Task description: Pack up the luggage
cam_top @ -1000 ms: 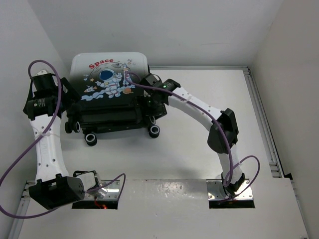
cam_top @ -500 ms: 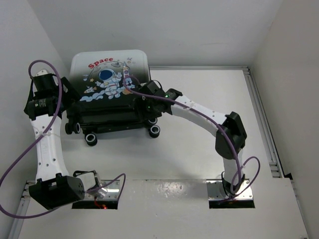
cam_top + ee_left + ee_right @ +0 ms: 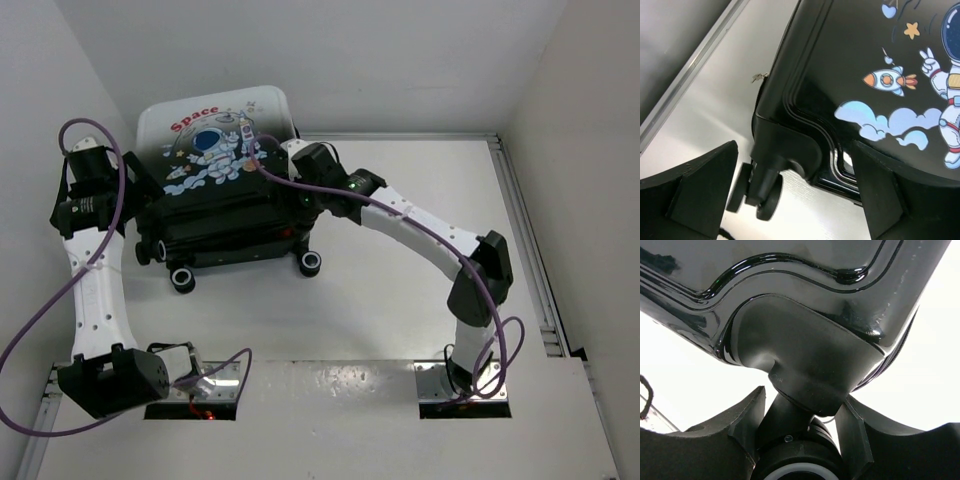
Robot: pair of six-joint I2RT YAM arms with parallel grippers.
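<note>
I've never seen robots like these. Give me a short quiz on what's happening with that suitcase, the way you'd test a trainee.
1. True or false: the left gripper has its jaws wide open and grips nothing.
2. Which part of the luggage is the right gripper closed on? A: a top handle. B: a caster. C: a zip pull.
3. What cartoon figure is printed on the luggage?

Key
1. True.
2. B. Its fingers press on both sides of the caster.
3. An astronaut.
</note>
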